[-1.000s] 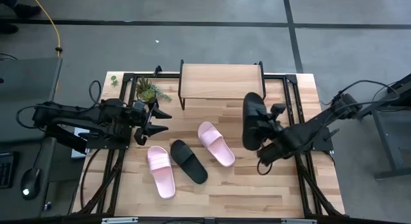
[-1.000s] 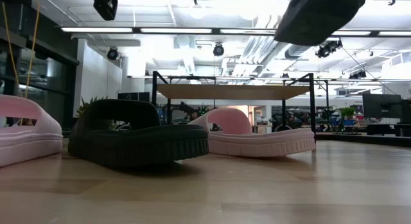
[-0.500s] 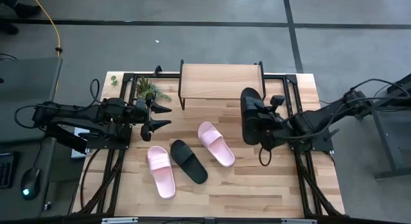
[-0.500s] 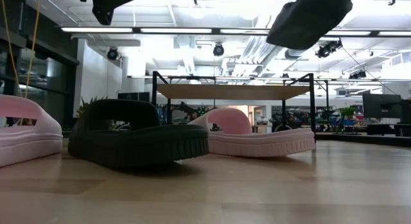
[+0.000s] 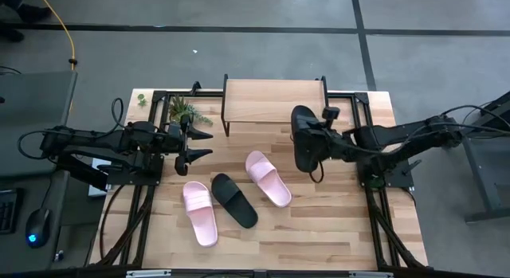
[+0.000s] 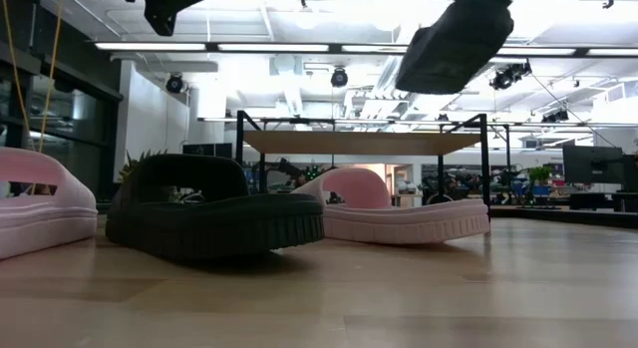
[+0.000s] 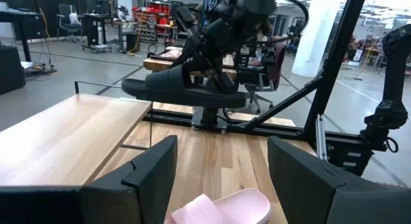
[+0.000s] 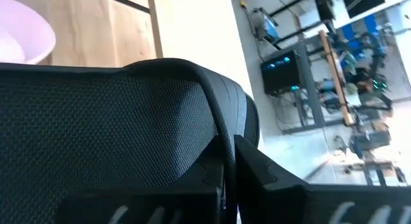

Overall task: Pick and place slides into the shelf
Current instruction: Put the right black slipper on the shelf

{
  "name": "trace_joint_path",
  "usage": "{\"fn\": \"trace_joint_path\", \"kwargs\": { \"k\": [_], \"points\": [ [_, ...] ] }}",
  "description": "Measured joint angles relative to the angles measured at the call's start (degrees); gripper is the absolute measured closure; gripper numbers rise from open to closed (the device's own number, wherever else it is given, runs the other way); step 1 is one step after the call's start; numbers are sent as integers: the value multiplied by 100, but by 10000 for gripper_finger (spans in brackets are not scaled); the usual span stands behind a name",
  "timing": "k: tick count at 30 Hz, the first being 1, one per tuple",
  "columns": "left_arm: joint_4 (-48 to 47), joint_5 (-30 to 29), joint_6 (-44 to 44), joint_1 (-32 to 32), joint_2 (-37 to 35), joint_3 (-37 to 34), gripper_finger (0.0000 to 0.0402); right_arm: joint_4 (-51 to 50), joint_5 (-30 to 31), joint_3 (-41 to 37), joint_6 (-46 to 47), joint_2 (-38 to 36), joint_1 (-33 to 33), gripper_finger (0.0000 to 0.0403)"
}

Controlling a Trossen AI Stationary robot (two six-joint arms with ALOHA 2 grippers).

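While the shelf (image 5: 275, 101) stands at the far edge of the table (image 5: 335, 230) with its plank top bare, nothing rests on it yet, and the low view shows no sandal under the plank either! Up in the air, just in front of the shelf's right end, the right gripper (image 5: 323, 142) is clamped tight on a black slide (image 5: 304, 138), fingers pinched on its strap. In the low view that slide (image 6: 454, 39) hangs tilted, high above the tabletop, and the left wrist view catches it level with the plank, sole down.

Down on the wood lie three more. One pink slide (image 5: 267, 178) sits near the middle, a second black slide (image 5: 234, 200) lies just left of it, and another pink slide (image 5: 200, 213) lies beside that, nearest the front.

Over on the left, the left gripper (image 5: 199, 145) hovers above the table beside a small green plant (image 5: 186, 112), fingers spread wide and holding nothing.

Compared with a second ago, the carried black slide has swung leftward, away from the right edge and closer to the shelf, and the right arm has stretched out flatter. The left gripper has edged slightly toward the far side. All three slides on the table have not budged.
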Motion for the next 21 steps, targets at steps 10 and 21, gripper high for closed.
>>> {"fn": "trace_joint_path", "kwargs": {
  "k": [10, 21],
  "points": [
    [2, 0, 0, 0, 0, 0, 176, 516, -900, 0, -1072, 0, -1050, 402],
    [4, -109, 0, 0, 0, 0, 176, 996, -1769, 0, -2054, 0, -2157, 402]
  ]
}}
